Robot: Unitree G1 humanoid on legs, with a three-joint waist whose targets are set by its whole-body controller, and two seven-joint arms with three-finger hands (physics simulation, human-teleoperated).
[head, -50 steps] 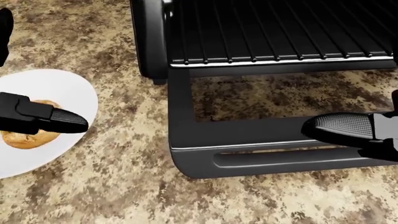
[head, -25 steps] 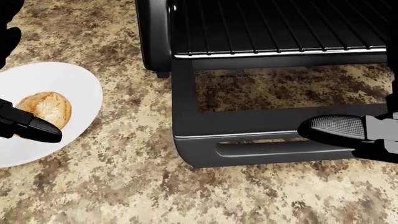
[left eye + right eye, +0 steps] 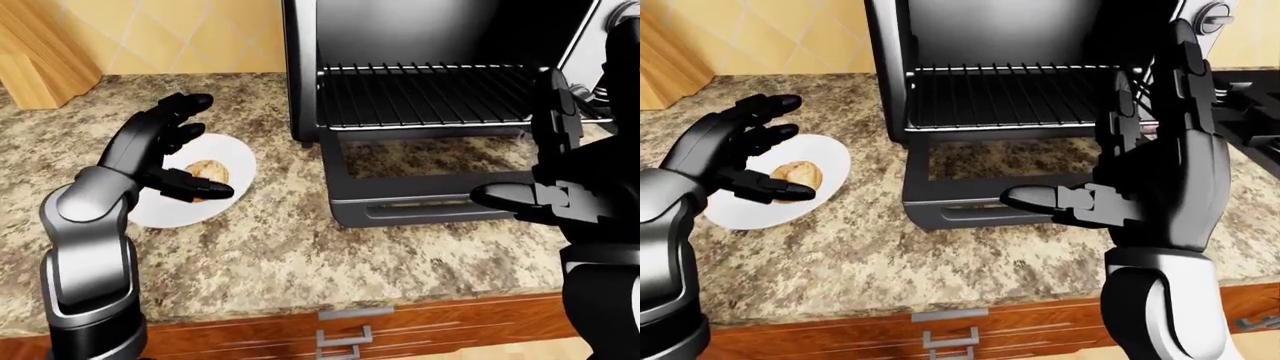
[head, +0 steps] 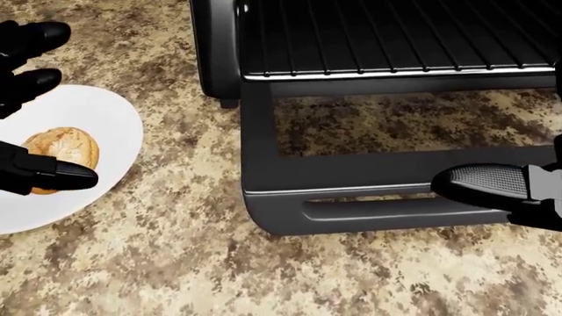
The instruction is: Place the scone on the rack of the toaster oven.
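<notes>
The left hand [image 3: 165, 154] hovers spread-fingered above the scone [image 4: 60, 150], holding nothing, poised to grasp; the scone sits on the plate [image 4: 105, 112] near the counter's left edge, beside the toaster oven's open door [image 4: 351, 191].

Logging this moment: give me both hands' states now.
Left hand: open, fingers spread over the scone, holding nothing.
Right hand: open, empty.

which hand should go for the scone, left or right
Left. The left hand hangs open right over the white plate, thumb and fingers either side of the scone. The right hand is open across the view, by the toaster oven door, far from the plate.
</notes>
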